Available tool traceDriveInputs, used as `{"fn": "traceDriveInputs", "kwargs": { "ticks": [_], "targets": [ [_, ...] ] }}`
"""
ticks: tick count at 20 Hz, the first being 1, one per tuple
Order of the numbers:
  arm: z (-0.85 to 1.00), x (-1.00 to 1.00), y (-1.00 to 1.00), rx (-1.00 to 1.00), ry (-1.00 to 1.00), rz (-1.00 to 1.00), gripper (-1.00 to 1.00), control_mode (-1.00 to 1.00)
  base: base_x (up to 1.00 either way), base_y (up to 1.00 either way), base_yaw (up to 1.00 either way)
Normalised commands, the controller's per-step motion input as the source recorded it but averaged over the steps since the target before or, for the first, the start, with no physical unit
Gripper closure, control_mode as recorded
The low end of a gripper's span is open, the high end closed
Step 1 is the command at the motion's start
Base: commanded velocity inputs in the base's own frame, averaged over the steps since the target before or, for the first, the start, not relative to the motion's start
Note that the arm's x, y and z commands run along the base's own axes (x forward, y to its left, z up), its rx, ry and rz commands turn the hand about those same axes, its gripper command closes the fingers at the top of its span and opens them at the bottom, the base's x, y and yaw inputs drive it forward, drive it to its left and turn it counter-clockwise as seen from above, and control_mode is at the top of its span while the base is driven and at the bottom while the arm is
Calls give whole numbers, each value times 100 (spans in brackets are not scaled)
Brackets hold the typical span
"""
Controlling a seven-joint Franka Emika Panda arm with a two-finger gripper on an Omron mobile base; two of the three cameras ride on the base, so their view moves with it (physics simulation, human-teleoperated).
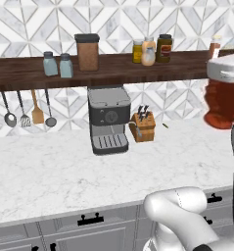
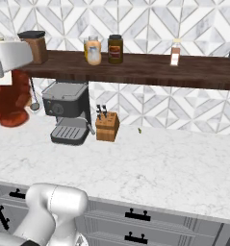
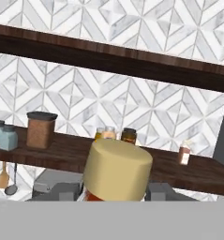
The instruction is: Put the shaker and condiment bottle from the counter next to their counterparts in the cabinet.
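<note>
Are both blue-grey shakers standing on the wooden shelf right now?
Yes, the two shakers stand side by side on the shelf, left of the brown canister.

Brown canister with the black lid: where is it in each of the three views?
Left base view: brown canister on the shelf, upper middle-left, just right of the two shakers.
Right base view: top left, at the shelf's left end.
Hand view: middle left, right of the shakers.
Shared landmark: the yellow, cream and dark brown jars stand further right along the shelf in every view.
</note>
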Motion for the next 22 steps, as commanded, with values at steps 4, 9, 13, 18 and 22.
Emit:
{"fn": "traceDriveInputs", "kwargs": {
  "ticks": [4, 9, 13, 18, 22],
  "targets": [
    [40, -27, 1, 0, -25, 7, 100, -100, 0, 0, 0],
    [23, 0, 6, 0, -13, 12, 100, -100, 0, 0, 0],
    [7, 7, 27, 1, -1, 17, 100, -100, 0, 0, 0],
    [24, 7, 35, 0, 0, 15, 100, -100, 0, 0, 0],
    [50, 10, 9, 0, 0, 4, 100, -100, 0, 0, 0]
  ]
}}
